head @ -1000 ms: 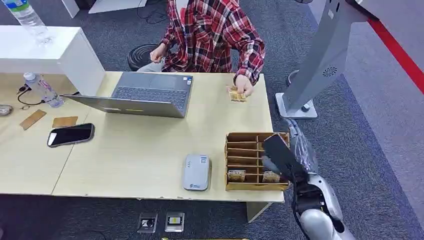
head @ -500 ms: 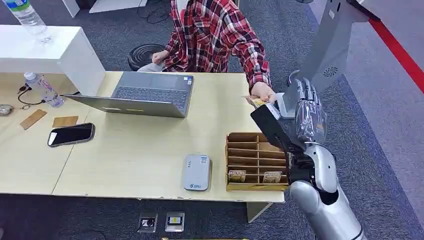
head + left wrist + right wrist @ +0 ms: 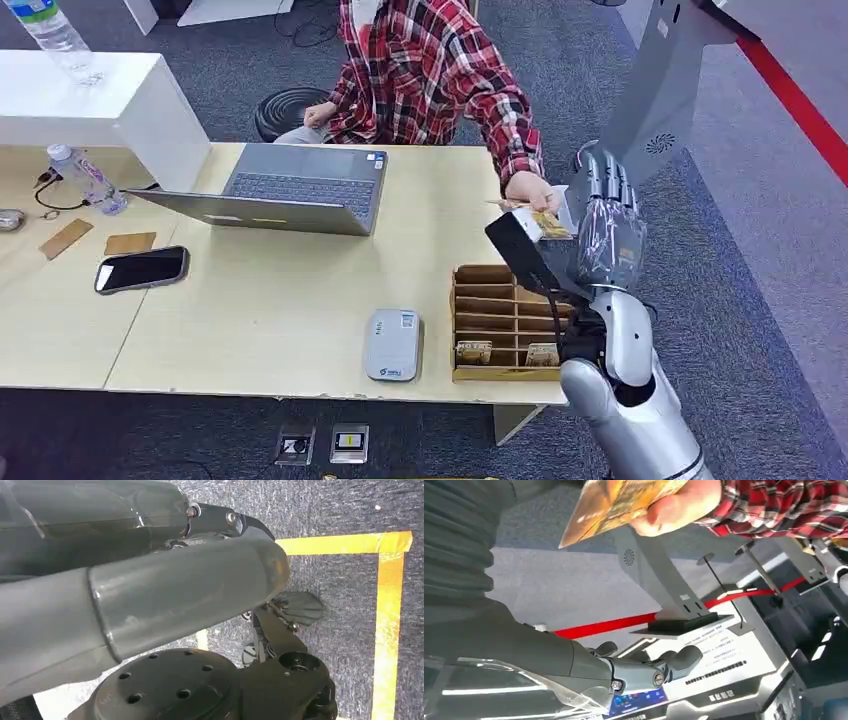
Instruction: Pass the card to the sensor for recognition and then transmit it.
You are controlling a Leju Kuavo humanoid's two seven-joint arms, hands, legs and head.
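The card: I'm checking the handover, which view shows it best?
The right wrist view: the card is large and gold, pinched by the person's fingers. The head view shows it small beside the right hand. The left wrist view faces floor.

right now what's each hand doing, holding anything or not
Left hand: hangs toward the floor; whether it is open or closed cannot be told.
Right hand: raised, fingers apart, holding nothing; the person's hand offers the card at it.

Open grey laptop (image 3: 285,195) sits at the far edge of the tabletop (image 3: 270,290). Black phone (image 3: 141,269) lies face up to its left, near two brown cards (image 3: 98,240). Water bottle (image 3: 88,180) stands upright beyond them. Wooden compartment tray (image 3: 505,322) occupies the right front corner.
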